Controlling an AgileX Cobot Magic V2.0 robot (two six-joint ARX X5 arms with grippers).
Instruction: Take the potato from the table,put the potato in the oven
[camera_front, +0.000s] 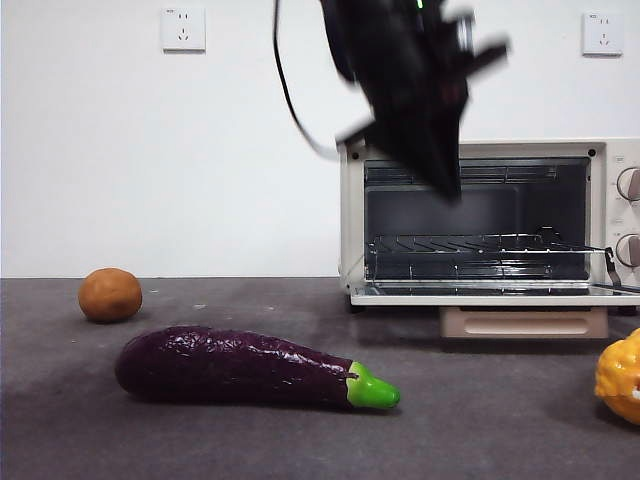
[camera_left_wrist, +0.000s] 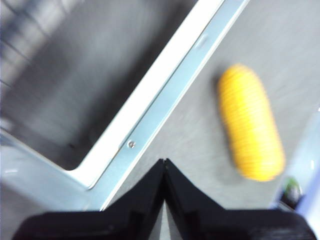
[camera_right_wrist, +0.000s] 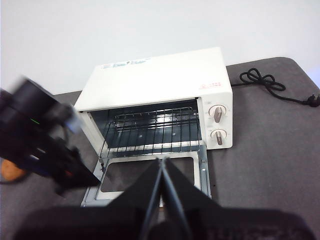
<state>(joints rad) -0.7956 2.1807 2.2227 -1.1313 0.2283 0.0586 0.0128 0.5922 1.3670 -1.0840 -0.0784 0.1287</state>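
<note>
The potato, a small orange-brown lump, lies on the dark grey table at the far left, with no gripper near it. The cream-white oven stands at the back right, its door folded down flat and its wire rack bare. My left gripper hangs blurred in front of the oven's open mouth, above the door. In the left wrist view this gripper is shut and holds nothing, over the door's metal frame. My right gripper is shut and empty, high up in front of the oven.
A long purple eggplant lies in the front middle of the table. A bumpy yellow-orange item sits at the right edge, close to the oven door. The oven's black cord lies to the right of it.
</note>
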